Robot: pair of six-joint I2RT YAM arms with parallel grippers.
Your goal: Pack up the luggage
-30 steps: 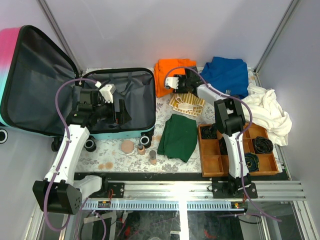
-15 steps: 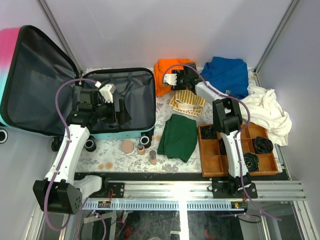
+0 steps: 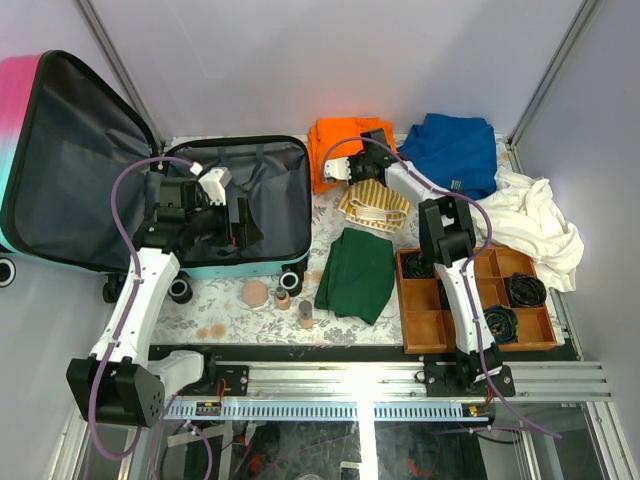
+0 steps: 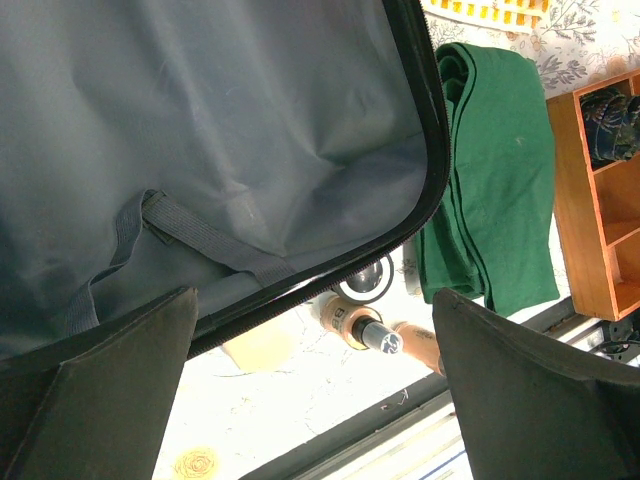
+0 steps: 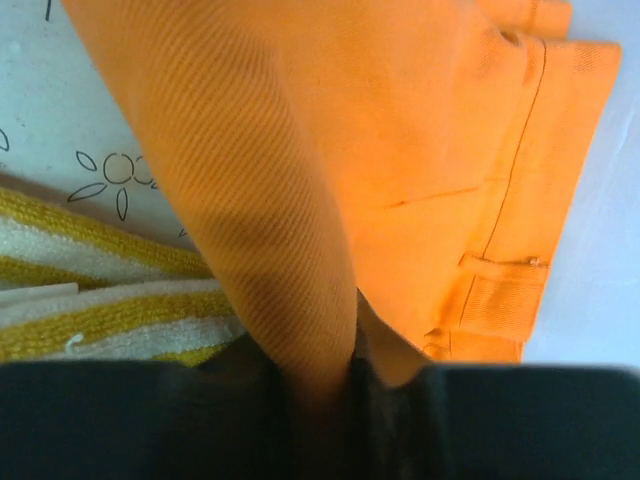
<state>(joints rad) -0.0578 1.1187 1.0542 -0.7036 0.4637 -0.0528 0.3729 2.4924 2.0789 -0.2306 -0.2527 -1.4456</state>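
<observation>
The orange fabric garment (image 5: 420, 150) at the tabletop's far edge is pinched by the right gripper (image 5: 320, 372) and should be lifted clear. The left gripper (image 4: 310, 400) is held wide over the open pink-teal hard-shell suitcase (image 3: 268, 172), left edge.

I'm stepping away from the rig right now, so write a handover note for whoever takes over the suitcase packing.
Left tool: open, holding nothing, over the lining of the luggage.
Right tool: shut on a fold of the orange garment at the table's far side.
Luggage: open on the left, no clothes visible inside.
Done: nothing packed yet.
Left: move the orange garment in, then probably the striped cloth, green garment, blue garment and white garment.
</observation>
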